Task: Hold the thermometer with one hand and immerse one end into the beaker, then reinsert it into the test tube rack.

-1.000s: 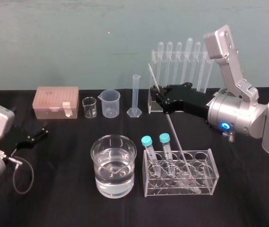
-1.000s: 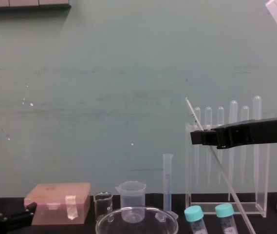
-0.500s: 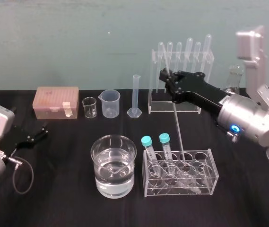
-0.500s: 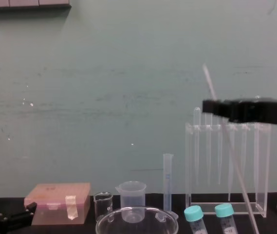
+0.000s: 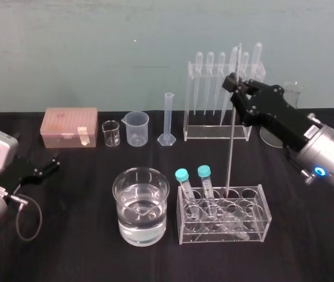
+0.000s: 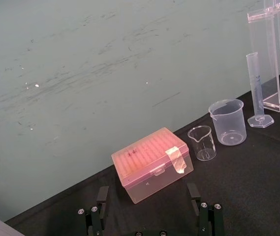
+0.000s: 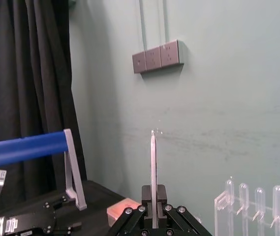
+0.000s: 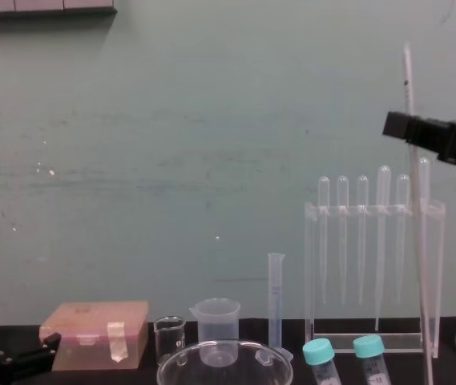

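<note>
Right claw (image 5: 235, 87) pinched on thermometer (image 5: 230, 147), high on the rod. Short stub above the claw, long run hanging near upright below it.

Likely handling: glass, so light, stiff, slick, brittle. Grip gently, no side load.

Tip sits at tube rack (image 5: 260, 218), under the claw; in a hole or clear of it, can't tell. Chest view cuts the tip off.

Beaker (image 5: 122, 223) low, to claw's left. Left claw (image 5: 48, 165) parked wide, far left.
</note>
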Tool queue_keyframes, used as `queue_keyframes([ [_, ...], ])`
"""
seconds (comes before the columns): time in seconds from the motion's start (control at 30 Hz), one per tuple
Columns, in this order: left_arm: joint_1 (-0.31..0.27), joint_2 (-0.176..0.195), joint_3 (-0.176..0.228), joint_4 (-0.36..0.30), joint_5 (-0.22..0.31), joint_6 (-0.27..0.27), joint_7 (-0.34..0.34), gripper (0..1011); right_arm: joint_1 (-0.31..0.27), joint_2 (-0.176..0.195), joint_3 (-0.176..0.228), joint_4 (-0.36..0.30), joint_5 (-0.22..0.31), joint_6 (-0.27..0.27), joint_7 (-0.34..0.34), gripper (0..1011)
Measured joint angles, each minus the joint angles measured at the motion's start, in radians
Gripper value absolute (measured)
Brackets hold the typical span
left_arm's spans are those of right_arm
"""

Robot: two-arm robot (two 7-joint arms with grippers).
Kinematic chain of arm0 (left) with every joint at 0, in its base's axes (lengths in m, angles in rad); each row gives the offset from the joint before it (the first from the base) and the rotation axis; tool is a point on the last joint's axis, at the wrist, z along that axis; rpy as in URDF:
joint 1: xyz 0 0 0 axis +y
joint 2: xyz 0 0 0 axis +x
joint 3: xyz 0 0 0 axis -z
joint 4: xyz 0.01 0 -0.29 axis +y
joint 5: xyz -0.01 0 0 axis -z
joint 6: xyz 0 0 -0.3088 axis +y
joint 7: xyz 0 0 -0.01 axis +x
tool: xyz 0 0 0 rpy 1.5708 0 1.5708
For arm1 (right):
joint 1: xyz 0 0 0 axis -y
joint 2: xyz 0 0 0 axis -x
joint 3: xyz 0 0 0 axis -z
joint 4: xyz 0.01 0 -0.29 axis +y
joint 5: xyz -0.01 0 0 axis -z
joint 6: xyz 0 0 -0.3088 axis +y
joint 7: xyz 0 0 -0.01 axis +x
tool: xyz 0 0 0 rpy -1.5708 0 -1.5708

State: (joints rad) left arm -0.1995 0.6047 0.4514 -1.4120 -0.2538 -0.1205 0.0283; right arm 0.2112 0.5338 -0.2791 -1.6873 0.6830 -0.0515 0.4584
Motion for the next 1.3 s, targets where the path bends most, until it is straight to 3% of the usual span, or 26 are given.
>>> queue_keyframes([
  [0.23,0.0,0.0,0.0,0.0,0.0,0.0,0.0,1008,0.014,0.011,0.026,-0.024,0.016,-0.023,0.039,51],
  [0.37,0.0,0.0,0.0,0.0,0.0,0.0,0.0,1008,0.06,0.01,0.036,-0.036,0.049,-0.023,0.069,51],
  [0.53,0.0,0.0,0.0,0.0,0.0,0.0,0.0,1008,0.164,-0.013,0.025,-0.019,0.087,-0.02,0.099,51],
  [0.67,0.0,0.0,0.0,0.0,0.0,0.0,0.0,1008,0.239,-0.046,-0.013,0.029,0.088,-0.025,0.116,52],
  [0.8,0.0,0.0,0.0,0.0,0.0,0.0,0.0,1008,0.3,-0.096,-0.085,0.082,0.098,-0.022,0.154,51],
  [1.03,0.0,0.0,0.0,0.0,0.0,0.0,0.0,1008,0.332,-0.152,-0.19,0.113,0.137,-0.002,0.236,51],
  [1.3,0.0,0.0,0.0,0.0,0.0,0.0,0.0,1008,0.332,-0.157,-0.264,0.168,0.147,-0.003,0.284,51],
])
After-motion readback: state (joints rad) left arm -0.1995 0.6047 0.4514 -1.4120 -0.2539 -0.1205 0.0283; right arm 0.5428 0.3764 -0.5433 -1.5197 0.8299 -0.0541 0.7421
